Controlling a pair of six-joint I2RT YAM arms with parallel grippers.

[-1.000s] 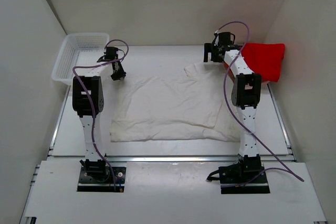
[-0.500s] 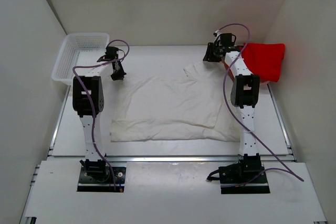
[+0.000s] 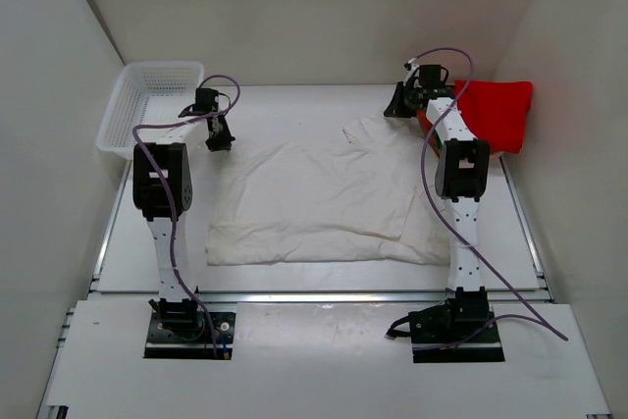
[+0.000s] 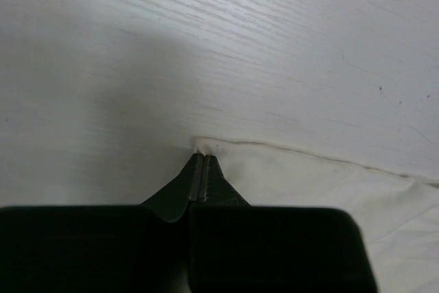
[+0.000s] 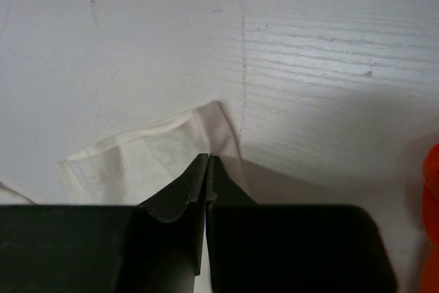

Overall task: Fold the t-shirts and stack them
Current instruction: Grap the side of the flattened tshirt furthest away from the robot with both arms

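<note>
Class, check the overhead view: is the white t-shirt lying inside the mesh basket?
No, the white t-shirt lies spread on the table, apart from the basket.

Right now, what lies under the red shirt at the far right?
Orange and a bit of green cloth shows at the left edge of the red shirt, seemingly beneath it. Anything else there is covered.

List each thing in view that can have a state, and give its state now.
white t-shirt: spread flat, unfolded, two far corners pinched
red t-shirt: folded up, far right
basket: upright, far left corner
left gripper: shut on a white t-shirt corner
right gripper: shut on a white t-shirt corner
</note>
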